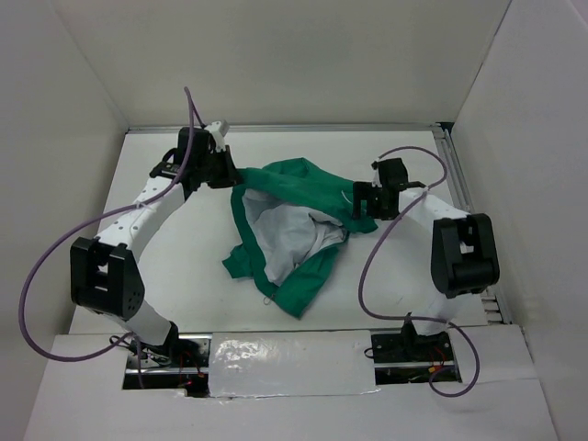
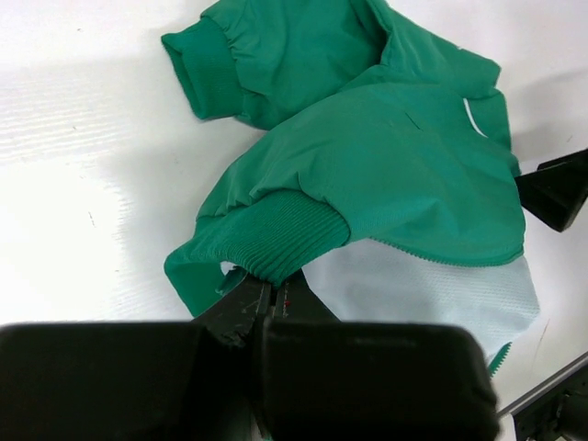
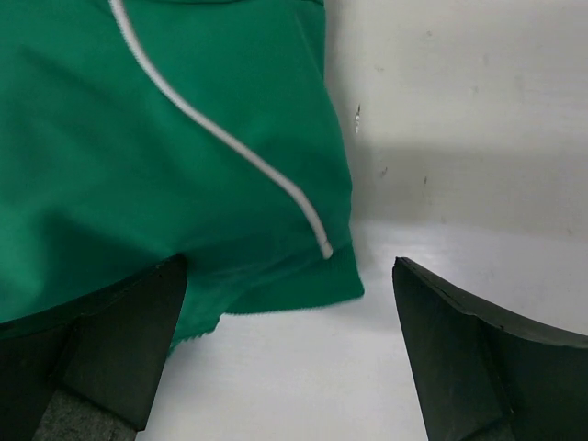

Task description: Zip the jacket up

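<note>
While the crumpled, unzipped jacket is being pinched by its ribbed band in the left gripper above the table, the right gripper is being held spread beside a piped edge, which likely needs grasping next for straightening.

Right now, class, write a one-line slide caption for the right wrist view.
Right gripper open at a corner of the green jacket, white piping ending near its edge, white table beside.

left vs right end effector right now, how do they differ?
Left end effector is shut, pinching the jacket's ribbed band; right end effector is wide open, gripping nothing. Left sits at the jacket's left edge, right at its right edge. Right is down at the jacket, left is raised above the table.
</note>
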`<state>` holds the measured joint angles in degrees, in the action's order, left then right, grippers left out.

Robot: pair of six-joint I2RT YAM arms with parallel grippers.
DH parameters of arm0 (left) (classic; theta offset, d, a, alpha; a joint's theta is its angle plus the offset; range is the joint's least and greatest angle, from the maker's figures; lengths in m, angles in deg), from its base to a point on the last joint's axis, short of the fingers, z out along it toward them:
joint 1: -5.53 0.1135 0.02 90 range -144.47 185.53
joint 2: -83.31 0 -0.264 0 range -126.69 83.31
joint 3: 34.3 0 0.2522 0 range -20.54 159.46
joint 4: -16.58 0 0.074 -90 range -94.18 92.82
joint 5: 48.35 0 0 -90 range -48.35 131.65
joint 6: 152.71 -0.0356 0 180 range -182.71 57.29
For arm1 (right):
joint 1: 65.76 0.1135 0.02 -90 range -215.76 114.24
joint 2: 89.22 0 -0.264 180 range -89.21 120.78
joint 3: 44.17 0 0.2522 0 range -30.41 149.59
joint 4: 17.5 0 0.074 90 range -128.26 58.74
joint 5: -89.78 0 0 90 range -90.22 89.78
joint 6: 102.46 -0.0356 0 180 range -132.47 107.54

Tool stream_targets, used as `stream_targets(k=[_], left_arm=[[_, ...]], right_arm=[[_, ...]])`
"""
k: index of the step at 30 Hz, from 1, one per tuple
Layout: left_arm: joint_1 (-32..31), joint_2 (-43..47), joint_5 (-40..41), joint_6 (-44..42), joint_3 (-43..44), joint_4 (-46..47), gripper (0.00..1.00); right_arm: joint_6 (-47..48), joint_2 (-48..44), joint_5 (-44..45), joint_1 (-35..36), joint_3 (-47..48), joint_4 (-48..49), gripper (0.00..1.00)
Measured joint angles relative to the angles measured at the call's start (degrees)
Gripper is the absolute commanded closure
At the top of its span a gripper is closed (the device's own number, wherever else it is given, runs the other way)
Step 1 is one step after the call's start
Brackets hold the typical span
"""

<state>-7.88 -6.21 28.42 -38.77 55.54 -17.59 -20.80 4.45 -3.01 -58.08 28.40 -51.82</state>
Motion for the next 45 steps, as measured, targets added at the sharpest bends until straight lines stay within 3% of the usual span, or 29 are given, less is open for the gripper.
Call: stream_targets(k=[4, 7, 8, 9, 10, 16, 21, 25, 28, 33, 37, 41, 45], left_arm=[[0.81, -1.53, 0.02, -0.92, 0.02, 0.85, 1.0], [1.14, -2.45, -0.09, -1.44, 0.02, 1.42, 1.0], [1.2, -2.71, -0.11, -1.49, 0.04, 1.55, 1.0], [1.25, -3.02, -0.13, -1.49, 0.13, 1.64, 1.0], [1.25, -3.28, -0.28, -1.49, 0.31, 1.64, 1.0], [1.29, -3.58, -0.5, -1.51, 1.95, 1.57, 1.0], [1.22, 2.16, 0.76, -1.38, 1.99, 0.55, 1.0], [-0.22, 14.1, 4.33, -0.39, 1.95, -1.11, 1.0], [-2.43, 24.63, 6.84, 0.9, 3.48, -3.06, 1.0], [-5.05, 38.56, 6.82, 3.63, 11.02, -6.45, 1.0], [-5.68, 45.72, 2.16, 5.22, 17.88, -9.07, 1.0], [-3.8, 48.11, -1.77, 6.27, 22.71, -11.41, 1.0], [-1.7, 46.8, -2.19, 8.31, 21.07, -13.0, 1.0]], right_arm=[[1.33, 6.67, -1.03, -0.52, 3.67, -1.92, 0.01], [2.4, 8.55, -2.71, -0.83, 5.09, -3.34, 0.32], [2.78, 8.55, -3.48, -0.92, 5.14, -3.74, 0.63], [3.17, 8.55, -4.57, -1.07, 5.22, -4.09, 0.88], [3.39, 8.55, -6.01, -1.27, 5.33, -4.17, 1.0], [2.1, 4.68, -9.86, -2.78, 5.05, -5.55, 1.0], [-0.92, -15.58, -2.67, -1.53, 5.7, -7.39, 1.0], [-2.08, -31.12, 3.02, 1.6, 15.87, -10.34, 1.0], [-1.97, -37.59, 5.29, 4.9, 28.81, -13.64, 1.0], [-0.96, -40.7, 4.7, 9.35, 48.28, -18.45, 1.0], [-0.98, -39.98, -0.9, 10.67, 60.02, -23.3, 1.0], [-1.27, -38.1, -5.53, 10.73, 65.55, -26.21, 1.0], [-1.4, -34.84, -3.69, 10.71, 66.03, -26.38, 1.0]])
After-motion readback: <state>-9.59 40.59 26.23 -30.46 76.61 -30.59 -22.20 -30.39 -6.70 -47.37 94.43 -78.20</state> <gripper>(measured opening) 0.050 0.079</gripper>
